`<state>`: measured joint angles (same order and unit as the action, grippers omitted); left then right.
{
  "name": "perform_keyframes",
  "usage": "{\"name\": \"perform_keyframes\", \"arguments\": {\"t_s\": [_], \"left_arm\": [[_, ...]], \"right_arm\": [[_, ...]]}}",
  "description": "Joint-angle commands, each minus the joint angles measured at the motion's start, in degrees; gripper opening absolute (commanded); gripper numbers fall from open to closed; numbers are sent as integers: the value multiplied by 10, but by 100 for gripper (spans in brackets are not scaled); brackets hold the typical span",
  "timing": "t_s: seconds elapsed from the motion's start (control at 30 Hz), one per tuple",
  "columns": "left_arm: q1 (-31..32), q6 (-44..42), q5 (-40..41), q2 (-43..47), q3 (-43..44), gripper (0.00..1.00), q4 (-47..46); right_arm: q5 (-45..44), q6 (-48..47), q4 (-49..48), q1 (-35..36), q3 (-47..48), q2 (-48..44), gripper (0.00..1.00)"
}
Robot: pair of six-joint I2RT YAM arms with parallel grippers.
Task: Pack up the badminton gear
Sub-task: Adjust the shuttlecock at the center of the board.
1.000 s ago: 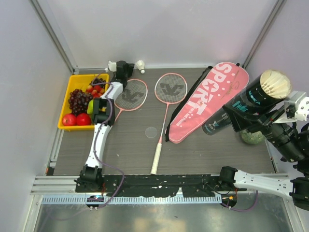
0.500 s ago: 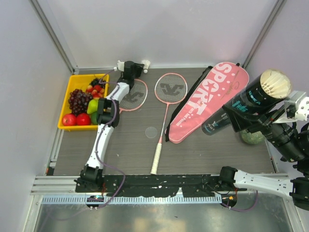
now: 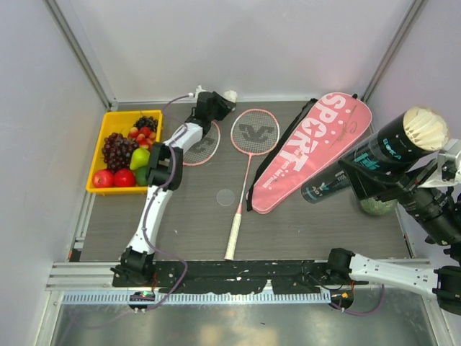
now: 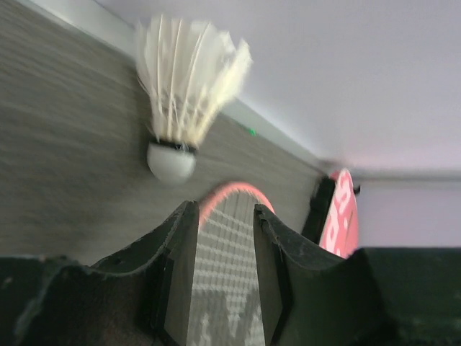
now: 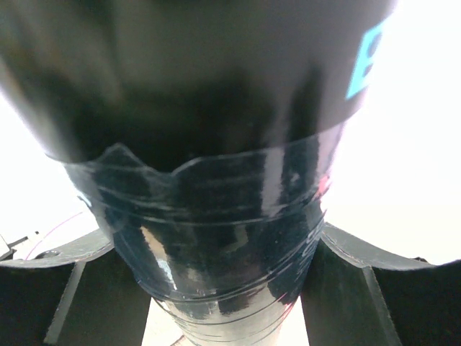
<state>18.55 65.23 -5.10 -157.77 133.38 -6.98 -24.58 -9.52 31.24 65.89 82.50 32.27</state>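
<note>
My left pincer (image 4: 225,216) sits at the worktop's (image 3: 194,216) far edge by the back wall, fingers apart, with little room beyond. The loose shuttlecock (image 4: 186,86) lies just past its tips, cork toward them, not touching. My right pincer (image 5: 216,288) is clamped on the dark tube (image 3: 374,155), raised over the right edge beside the pink SPORT bag (image 3: 310,151), a second shuttlecock (image 3: 425,128) in its upper mouth.

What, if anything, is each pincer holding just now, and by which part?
The right pincer clamps the dark tube around its middle. The left pincer holds nothing; the shuttlecock sits ungripped just beyond its fingertips.
</note>
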Motion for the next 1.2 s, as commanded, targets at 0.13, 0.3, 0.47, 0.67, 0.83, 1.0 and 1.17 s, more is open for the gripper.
{"name": "perform_keyframes", "arguments": {"t_s": [0.13, 0.3, 0.47, 0.67, 0.83, 1.0, 1.17], "left_arm": [[23, -124, -12, 192, -176, 42, -66], [15, -143, 62, 145, -78, 47, -16], [17, -135, 59, 53, 77, 63, 81], [19, -129, 66, 52, 50, 69, 73], [15, -42, -14, 47, 29, 64, -2], [18, -92, -72, 213, -159, 65, -134], [-7, -169, -140, 423, -363, 71, -141]], "right_arm": [[-3, -9, -49, 0, 2, -13, 5], [-8, -19, -54, 0, -3, -15, 5], [-20, -31, -64, 0, -16, -21, 5], [-24, -31, -59, 0, -26, -16, 5], [-21, -31, -61, 0, -31, -7, 5], [-57, -18, -72, 0, -69, 3, 5], [-99, 26, -79, -1, -88, 62, 5]]}}
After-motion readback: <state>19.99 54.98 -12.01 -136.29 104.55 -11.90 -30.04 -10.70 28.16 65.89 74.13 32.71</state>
